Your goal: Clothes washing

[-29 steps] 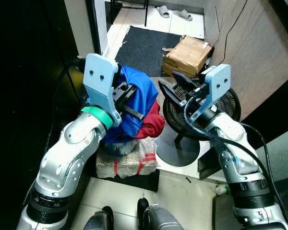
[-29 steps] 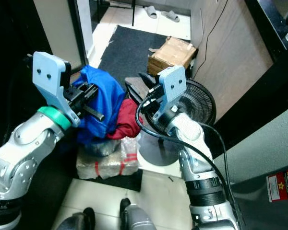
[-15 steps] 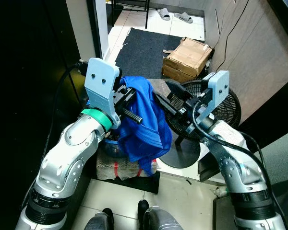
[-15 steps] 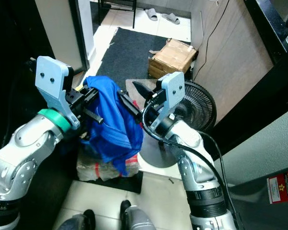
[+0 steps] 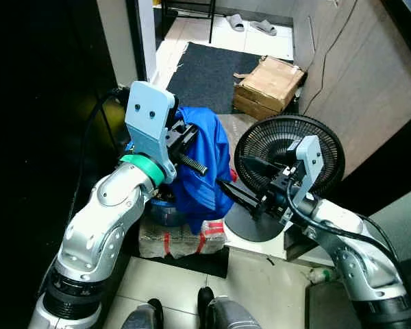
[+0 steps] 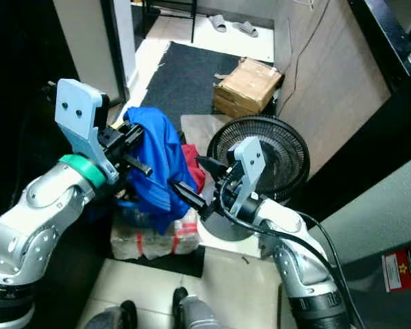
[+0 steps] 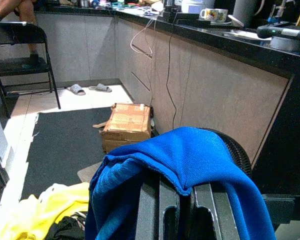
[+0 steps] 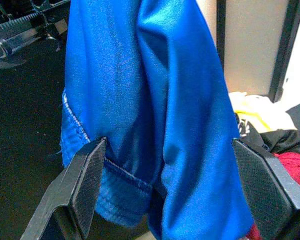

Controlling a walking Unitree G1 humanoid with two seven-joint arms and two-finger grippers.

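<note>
The left gripper (image 5: 186, 147) is pinching the blue garment (image 5: 204, 171), while the right gripper (image 6: 192, 185), fingers spread, is reaching toward its hanging part from the side.

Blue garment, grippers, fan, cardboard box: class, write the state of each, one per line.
Blue garment: lifted, draped over the left gripper, hanging down.
Left gripper: raised, shut on the garment.
Right gripper: jaws open, either side of the hanging cloth.
Fan: upright, blades not discernible.
Cardboard box: closed, on the floor.

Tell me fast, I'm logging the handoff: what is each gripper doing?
Left gripper: shut on the blue garment, holding it up.
Right gripper: open, fingers either side of the garment's lower part.
</note>
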